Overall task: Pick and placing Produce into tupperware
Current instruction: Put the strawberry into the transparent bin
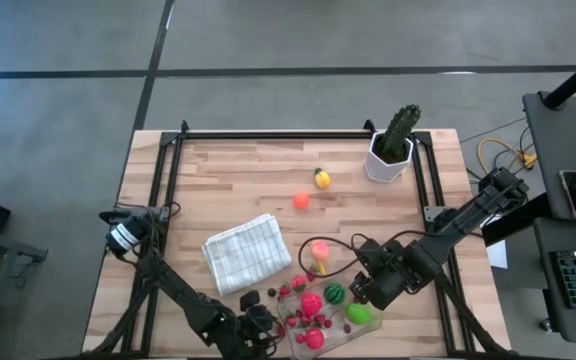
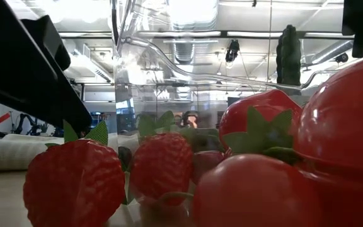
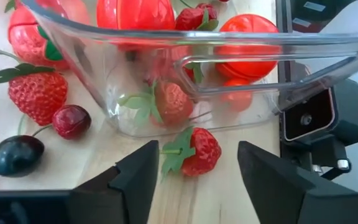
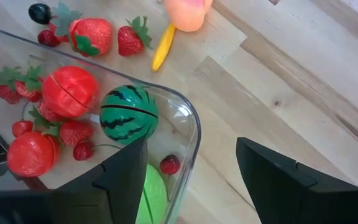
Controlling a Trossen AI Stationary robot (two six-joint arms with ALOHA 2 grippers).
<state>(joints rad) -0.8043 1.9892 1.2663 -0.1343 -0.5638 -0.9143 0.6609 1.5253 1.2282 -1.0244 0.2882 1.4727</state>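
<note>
From above, you are mid-task: the tupperware [image 1: 324, 322] is holding most produce, with the right gripper [image 1: 360, 292] hovering over its rim and two pieces, yellow [image 1: 321, 179] and orange [image 1: 301, 201], lying well beyond it. At your left gripper [image 3: 193, 163], the jaws are gaping wide, framing one strawberry [image 3: 194, 151] just ahead. Closing on it is likely next. At your right wrist, the fingers are standing wide and empty.

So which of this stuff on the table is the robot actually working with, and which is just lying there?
Part of the job:
- clear tub
- toy fruit already in the tub, like the little watermelon
- loose strawberry beside the tub
- orange fruit and yellow fruit farther up the table
- left claw and right claw, both open

Just lying about:
- checked cloth
- potted cactus
</note>
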